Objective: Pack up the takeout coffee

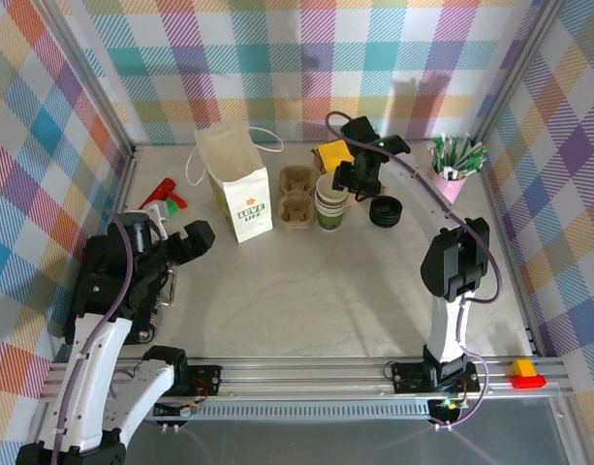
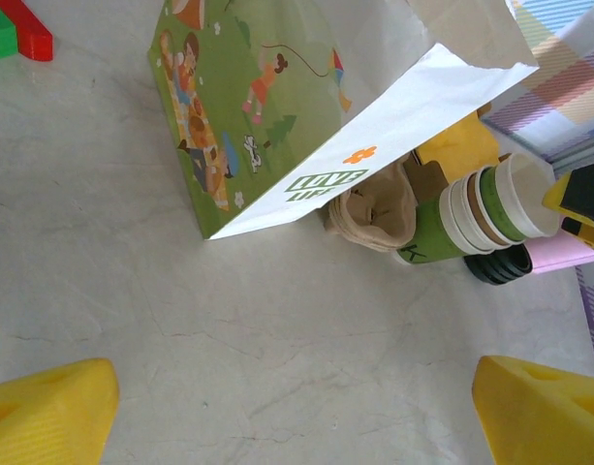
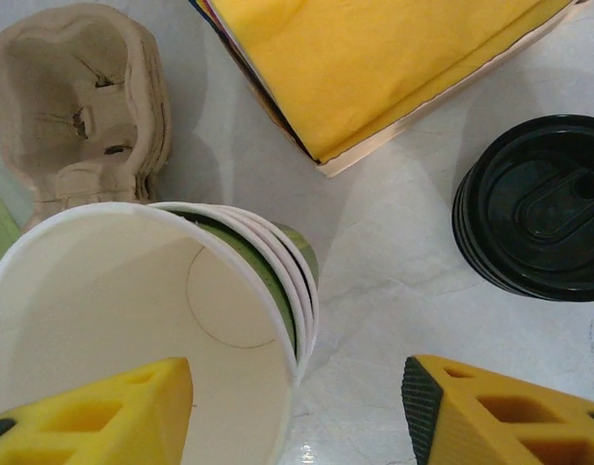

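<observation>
At the back of the surface [image 1: 306,291], my right gripper [image 3: 297,387] has its fingers half open astride the rim of the topmost stacked paper cup [image 3: 112,310], seemingly not pinching it. My left gripper [image 2: 297,397] is wide open and empty. The black lid [image 3: 544,208] and the paper bag [image 1: 240,189] are untouched, and nothing is packed yet.

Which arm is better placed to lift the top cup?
Right: the right gripper straddles the rim of the top cup, one finger inside. The left gripper hangs open by the bag, farther off.
</observation>
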Available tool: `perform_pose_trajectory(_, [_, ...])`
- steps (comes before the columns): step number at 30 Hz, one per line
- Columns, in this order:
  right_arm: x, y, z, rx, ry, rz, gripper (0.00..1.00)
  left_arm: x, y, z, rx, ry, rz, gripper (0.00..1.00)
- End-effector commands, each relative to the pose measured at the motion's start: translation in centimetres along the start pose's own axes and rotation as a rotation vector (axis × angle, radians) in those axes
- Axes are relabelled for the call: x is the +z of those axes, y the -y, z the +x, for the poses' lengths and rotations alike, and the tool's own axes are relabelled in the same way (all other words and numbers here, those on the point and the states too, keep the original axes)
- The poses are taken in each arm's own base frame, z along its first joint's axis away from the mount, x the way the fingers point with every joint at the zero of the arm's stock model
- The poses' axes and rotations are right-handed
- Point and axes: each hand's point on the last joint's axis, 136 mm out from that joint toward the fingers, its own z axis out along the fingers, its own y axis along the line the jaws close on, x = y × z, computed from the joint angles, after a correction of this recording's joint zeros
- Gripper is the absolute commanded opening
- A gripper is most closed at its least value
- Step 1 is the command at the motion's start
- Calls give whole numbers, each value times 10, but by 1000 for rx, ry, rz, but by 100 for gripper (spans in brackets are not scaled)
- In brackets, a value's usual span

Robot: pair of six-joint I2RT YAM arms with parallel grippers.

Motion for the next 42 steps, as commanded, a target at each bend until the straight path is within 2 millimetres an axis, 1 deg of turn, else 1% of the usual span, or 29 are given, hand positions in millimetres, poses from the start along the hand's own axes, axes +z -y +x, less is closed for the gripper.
perform_pose_trajectory(1, [-5, -3, -6, -16, 21, 11, 57, -2, 7, 2, 28, -8, 32, 93])
perform_pose_trajectory(7, [-3, -3, -9, -23, 24, 20, 48, -1, 8, 0, 30, -2, 37, 93])
perform_pose_trajectory(11, [-1, -5, -8, -28, 22, 21, 43, -2, 8, -1, 30, 2, 38, 93])
perform_pose_trajectory(17, [3, -9, -6, -41, 11, 23, 32, -4, 8, 0, 31, 5, 39, 93])
perform_pose_trajectory(22, [7, -11, -4, -48, -1, 26, 27, -6, 8, 1, 30, 4, 41, 93])
perform_pose_trajectory(24, [7, -11, -3, -50, -2, 28, 27, -7, 9, 1, 32, 4, 43, 93])
perform_pose_trajectory(29, [4, -13, -4, -62, -1, 29, 16, -9, 10, 0, 33, 7, 45, 93])
perform_pose_trajectory(31, [-2, -13, -6, -74, 9, 39, 14, -11, 11, -1, 34, 11, 48, 93])
perform_pose_trajectory(34, [-20, -15, -11, -98, 34, 42, 10, -13, 14, -3, 35, 17, 57, 93])
perform_pose_trajectory(36, [-35, -17, -15, -110, 56, 36, 9, -16, 17, -5, 33, 21, 67, 93])
perform_pose_trajectory(38, [-56, -19, -18, -123, 77, 29, 9, -19, 21, -8, 34, 27, 79, 93])
perform_pose_trajectory(42, [-96, -22, -17, -145, 106, 8, 9, -26, 27, -14, 36, 43, 94, 93])
